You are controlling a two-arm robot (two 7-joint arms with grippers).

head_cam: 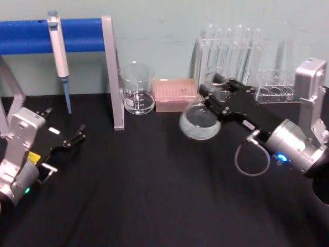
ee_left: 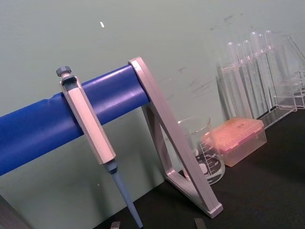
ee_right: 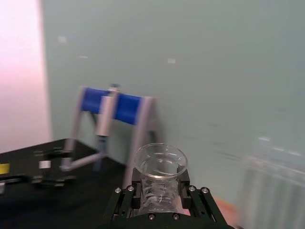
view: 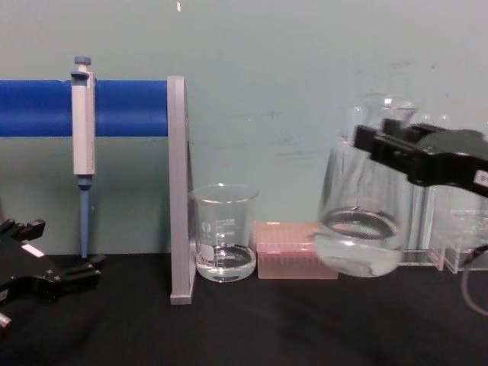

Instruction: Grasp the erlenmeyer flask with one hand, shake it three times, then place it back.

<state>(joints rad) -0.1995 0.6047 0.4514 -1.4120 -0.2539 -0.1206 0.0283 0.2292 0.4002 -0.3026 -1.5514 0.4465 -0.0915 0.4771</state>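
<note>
Our right hand is clenching the flask by its neck, holding it tilted above the black table, just before the test tubes; our left hand is lying open at the table's left.

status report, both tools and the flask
Right tool shut on erlenmeyer flask neck; flask tilted, off table. Left tool open, parked left. Beaker stands apart.

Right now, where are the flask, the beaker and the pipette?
erlenmeyer flask (view: 358, 242), chest view, on its wide round base.
beaker (view: 223, 229), chest view, on its glass wall.
pipette (view: 83, 130), chest view, on its white body.
</note>
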